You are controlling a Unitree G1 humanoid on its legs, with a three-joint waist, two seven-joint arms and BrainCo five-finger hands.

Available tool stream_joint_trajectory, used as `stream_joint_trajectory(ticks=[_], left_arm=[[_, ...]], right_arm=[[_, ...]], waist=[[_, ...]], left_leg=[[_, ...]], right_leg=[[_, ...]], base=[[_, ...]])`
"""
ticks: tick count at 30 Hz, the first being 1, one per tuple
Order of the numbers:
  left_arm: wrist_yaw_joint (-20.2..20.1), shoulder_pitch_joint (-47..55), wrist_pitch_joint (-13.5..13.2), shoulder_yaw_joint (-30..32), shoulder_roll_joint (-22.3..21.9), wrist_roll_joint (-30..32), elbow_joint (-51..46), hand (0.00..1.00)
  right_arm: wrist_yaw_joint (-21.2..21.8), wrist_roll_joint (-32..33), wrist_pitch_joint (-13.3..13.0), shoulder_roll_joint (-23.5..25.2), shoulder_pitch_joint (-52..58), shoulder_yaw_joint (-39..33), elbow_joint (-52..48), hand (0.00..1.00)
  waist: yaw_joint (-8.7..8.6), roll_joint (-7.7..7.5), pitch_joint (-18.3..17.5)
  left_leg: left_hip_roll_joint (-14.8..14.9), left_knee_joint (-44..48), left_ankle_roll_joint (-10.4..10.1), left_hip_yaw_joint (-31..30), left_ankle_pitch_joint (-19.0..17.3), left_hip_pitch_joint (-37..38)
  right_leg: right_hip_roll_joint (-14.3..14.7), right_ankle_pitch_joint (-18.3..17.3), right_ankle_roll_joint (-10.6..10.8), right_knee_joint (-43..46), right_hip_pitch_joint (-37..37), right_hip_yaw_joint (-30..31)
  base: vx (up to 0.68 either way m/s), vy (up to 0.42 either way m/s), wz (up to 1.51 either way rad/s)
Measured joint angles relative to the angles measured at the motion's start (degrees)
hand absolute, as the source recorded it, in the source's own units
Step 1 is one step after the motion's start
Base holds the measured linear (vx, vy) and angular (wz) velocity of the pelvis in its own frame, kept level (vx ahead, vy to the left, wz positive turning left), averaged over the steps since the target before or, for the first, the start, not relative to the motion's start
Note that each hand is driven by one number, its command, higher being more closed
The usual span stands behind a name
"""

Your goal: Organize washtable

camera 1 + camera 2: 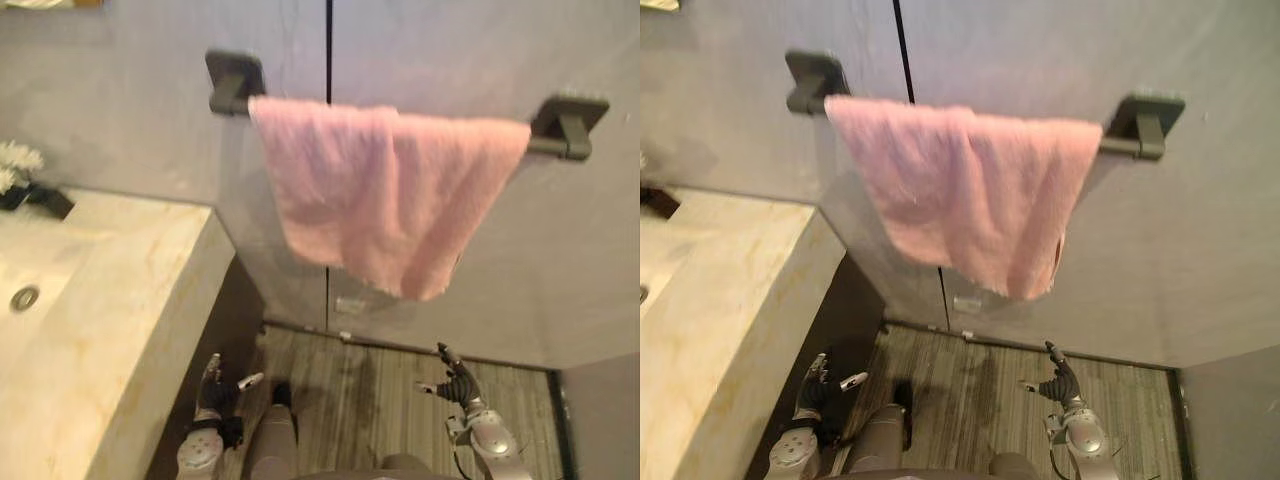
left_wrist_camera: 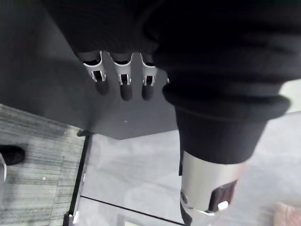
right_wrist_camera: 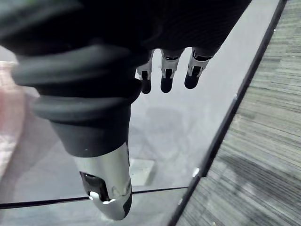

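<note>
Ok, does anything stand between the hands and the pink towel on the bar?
Nothing visible. The left hand, beside the counter, and the right hand hang open low down, with only bare wall up to the towel on its bar.

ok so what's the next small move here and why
Probably turn toward the washtable, leaving the towel as it is: the washtable is what's to be organized, and both the right hand and the left hand hang low, open and empty.

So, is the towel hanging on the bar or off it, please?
On it: the pink towel is draped over the wall bar, spread along it, its lower edge hanging uneven.
</note>
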Motion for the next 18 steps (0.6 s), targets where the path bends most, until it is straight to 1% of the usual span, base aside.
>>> stream_joint_trajectory(ticks=[1,2,3,4,5,6,7,8,9,10,11,12,13,14,16,17,18], left_arm=[[0.0,0.2,0.1,-0.7,0.0,0.0,0.0,0.0],[0.0,0.8,0.2,-1.6,0.0,-0.1,-0.4,0.0],[-0.1,2.0,0.4,-2.5,0.0,-0.2,-1.9,0.0],[-0.1,2.3,0.4,-2.9,0.0,-0.2,-2.7,0.0],[-0.3,2.6,0.4,-3.1,-0.1,-0.6,-3.9,0.0],[-0.5,2.7,0.4,-3.1,0.0,-1.0,-4.6,0.0],[-1.2,2.7,0.4,-3.1,0.0,-1.5,-5.0,0.0],[-1.3,2.7,0.4,-3.1,0.0,-2.2,-5.0,0.0],[-1.4,2.7,0.4,-3.1,0.0,-2.2,-4.8,0.0],[-1.7,1.7,0.4,-3.3,0.1,-2.2,-2.7,0.0],[-1.9,1.1,0.4,-3.5,0.1,-2.2,-1.3,0.0],[-2.4,0.2,0.4,-3.8,0.7,-2.1,0.7,0.0],[-2.4,0.1,0.5,-3.8,0.8,-2.1,0.8,0.0],[-2.4,-0.5,0.5,-3.8,2.0,-2.1,2.0,0.0],[-2.4,-0.5,0.7,-3.8,4.2,-2.0,3.1,0.0],[-2.4,0.5,0.7,-3.5,5.1,-2.0,3.2,0.0],[-2.4,0.6,0.7,-3.3,5.8,-2.0,3.5,0.0]], right_arm=[[-0.1,0.6,0.1,0.2,0.7,-0.5,0.3,0.0],[-0.2,1.7,0.2,0.8,1.9,-1.4,0.8,0.0],[-0.3,2.5,0.2,0.8,2.7,-2.1,0.8,0.0],[-0.3,2.9,0.2,0.7,3.1,-2.4,0.8,0.0],[-0.2,3.1,0.2,0.7,3.6,-2.3,0.7,0.0],[-0.1,3.4,0.2,0.7,3.9,-2.3,0.7,0.0],[-0.1,4.1,0.1,0.7,5.0,-2.4,0.8,0.0],[-0.1,4.1,0.1,0.8,5.5,-2.6,0.8,0.0],[0.0,4.1,0.1,0.9,5.5,-2.7,0.9,0.0],[0.2,4.1,-0.1,1.5,5.3,-3.9,2.7,0.0],[0.1,4.1,-0.1,1.8,4.8,-5.1,3.9,0.0],[0.1,4.2,-0.1,2.0,3.6,-6.8,6.4,0.0],[0.1,4.2,-0.1,2.0,3.5,-6.8,6.6,0.0],[0.1,4.5,-0.2,2.1,2.6,-7.1,8.5,0.0],[0.1,4.6,-0.1,3.2,1.8,-7.5,10.2,0.0],[0.1,4.6,-0.1,3.6,1.9,-7.4,10.5,0.0],[0.1,4.5,-0.1,3.6,1.9,-7.4,10.5,0.0]], waist=[[-0.41,-0.16,0.3],[-0.92,-1.09,0.2],[-1.31,-1.74,0.2],[-1.28,-1.84,0.2],[-1.18,-1.79,0.1],[-1.22,-1.68,-0.1],[-1.35,-1.35,-0.5],[-1.44,-1.29,-0.8],[-1.59,-1.27,-1.0],[-2.97,-0.91,-2.1],[-3.93,0.13,-3.0],[-4.79,0.88,-4.3],[-4.75,0.94,-4.4],[-4.28,0.86,-4.5],[-4.32,-0.3,-4.9],[-4.34,-0.58,-5.2],[-4.29,-0.86,-5.3]], left_leg=[[0.4,0.3,0.6,1.6,-0.9,0.2],[0.5,4.3,0.5,3.9,-1.2,0.0],[0.1,11.0,0.4,5.9,-2.9,0.1],[0.2,14.7,0.7,7.3,-4.7,0.3],[1.0,18.8,1.2,8.8,-7.6,0.9],[1.7,20.6,1.2,9.6,-9.5,1.8],[3.3,23.0,1.0,11.3,-13.5,5.1],[4.4,22.6,0.5,12.5,-15.8,8.8],[5.0,21.6,0.6,13.1,-16.4,11.0],[5.2,15.1,0.7,13.9,-16.2,16.1],[4.7,9.2,-0.6,14.2,-15.5,18.7],[3.5,-0.5,-3.3,15.2,-13.9,20.5],[3.4,-1.2,-3.5,15.2,-13.8,20.6],[2.5,-5.5,-4.3,14.8,-12.9,21.7],[1.0,-5.8,-3.5,14.9,-12.0,21.9],[-0.1,-5.7,-3.2,14.9,-11.9,22.3],[-1.0,-5.7,-2.7,14.8,-11.5,22.4]], right_leg=[[0.0,0.4,-0.8,0.1,0.2,-1.8],[-1.0,0.9,-1.7,0.2,0.2,-4.0],[-1.9,2.0,-2.1,-0.5,-0.1,-6.0],[-2.2,2.9,-2.3,-1.2,-0.4,-6.9],[-2.4,4.2,-2.5,-2.2,-1.0,-8.1],[-2.4,5.0,-2.6,-2.9,-1.1,-8.9],[-2.4,6.7,-2.8,-4.4,-1.5,-10.9],[-2.7,7.6,-2.7,-5.3,-1.7,-12.4],[-2.9,8.1,-2.4,-5.4,-1.8,-13.2],[-3.8,9.0,-1.3,-6.4,-2.0,-16.4],[-4.0,9.9,-0.6,-7.6,-2.0,-17.9],[-3.7,13.1,0.3,-12.1,-1.8,-19.8],[-3.7,13.3,0.5,-12.5,-1.7,-19.9],[-3.4,15.9,1.2,-16.1,-0.8,-20.5],[-4.0,18.4,1.6,-19.1,0.6,-20.3],[-4.9,19.4,2.5,-20.4,1.6,-19.8],[-5.6,20.2,2.7,-21.0,2.2,-19.7]], base=[[-0.39,-0.243,1.21],[-0.32,-0.234,1.12],[-0.3,-0.208,0.97],[-0.29,-0.14,0.77],[-0.22,-0.069,0.54],[-0.22,-0.041,0.7],[-0.17,0.014,0.73],[-0.16,0.039,0.75],[-0.16,0.101,1.0],[-0.13,0.117,1.09],[-0.18,0.251,1.37],[-0.11,0.187,0.8],[-0.12,0.25,0.57],[-0.06,0.137,0.16],[-0.1,0.173,0.09],[-0.12,0.169,0.06],[-0.11,0.138,0.08]])
